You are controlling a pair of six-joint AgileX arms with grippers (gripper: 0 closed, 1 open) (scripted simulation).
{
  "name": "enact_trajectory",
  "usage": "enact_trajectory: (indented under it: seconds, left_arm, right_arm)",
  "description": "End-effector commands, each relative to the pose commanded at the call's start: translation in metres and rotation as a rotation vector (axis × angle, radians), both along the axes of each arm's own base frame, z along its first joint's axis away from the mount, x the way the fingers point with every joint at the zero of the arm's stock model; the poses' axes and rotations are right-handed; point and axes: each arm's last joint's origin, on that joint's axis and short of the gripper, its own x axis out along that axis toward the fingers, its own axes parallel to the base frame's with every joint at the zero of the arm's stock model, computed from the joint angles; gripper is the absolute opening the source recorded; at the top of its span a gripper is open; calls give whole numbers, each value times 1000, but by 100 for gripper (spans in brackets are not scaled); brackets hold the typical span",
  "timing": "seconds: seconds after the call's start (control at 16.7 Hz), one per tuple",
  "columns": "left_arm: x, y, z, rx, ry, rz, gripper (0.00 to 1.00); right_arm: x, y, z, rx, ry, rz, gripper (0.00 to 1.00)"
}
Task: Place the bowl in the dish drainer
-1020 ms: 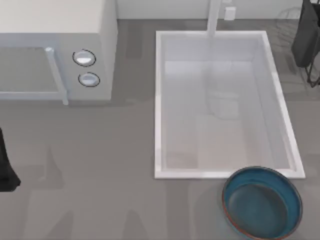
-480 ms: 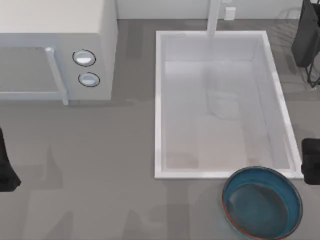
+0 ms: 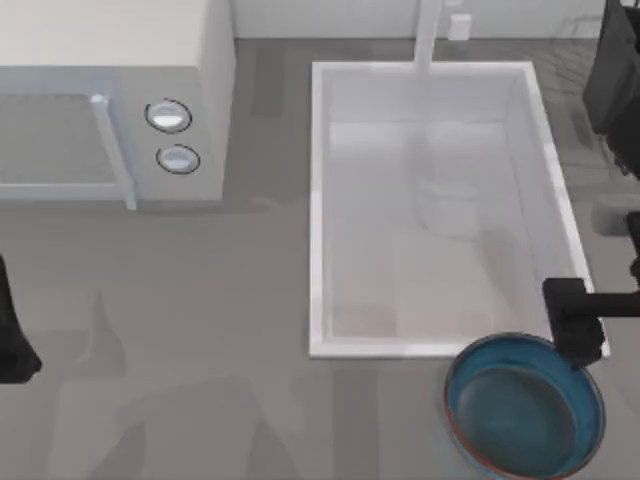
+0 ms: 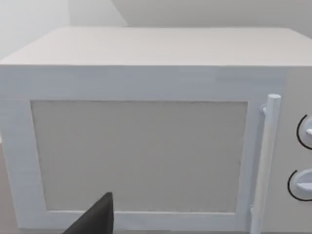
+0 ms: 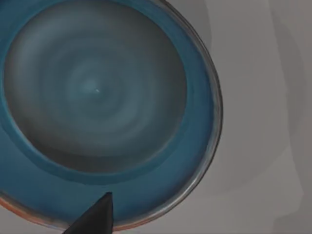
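Approach step: our right gripper point(image 3: 577, 330) hovers over the far right rim of the teal bowl point(image 3: 524, 405), which sits on the counter just in front of the sink point(image 3: 322, 200); finger spread we cannot tell. Next we judge a descent onto the rim. Dish drainer point(image 3: 625, 150) stands at the right edge beyond, sink corner nearby. Left arm is parked by the microwave point(image 3: 110, 100).
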Motion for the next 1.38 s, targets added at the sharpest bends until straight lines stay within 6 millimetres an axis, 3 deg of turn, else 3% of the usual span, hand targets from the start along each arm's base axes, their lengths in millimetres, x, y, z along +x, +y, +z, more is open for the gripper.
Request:
enact_trajectory:
  seconds: [0.42, 0.96, 1.26, 1.38]
  left_arm:
    - [0, 0, 0, 0, 0, 0, 100]
    - [0, 0, 0, 0, 0, 0, 100]
    - [0, 0, 0, 0, 0, 0, 100]
    - [0, 0, 0, 0, 0, 0, 100]
  right_arm:
    - [1, 0, -5, -1, 3, -2, 100]
    - [2, 1, -93, 0, -1, 0, 100]
    - [0, 0, -100, -2, 3, 0, 100]
    - [0, 0, -100, -2, 3, 0, 85]
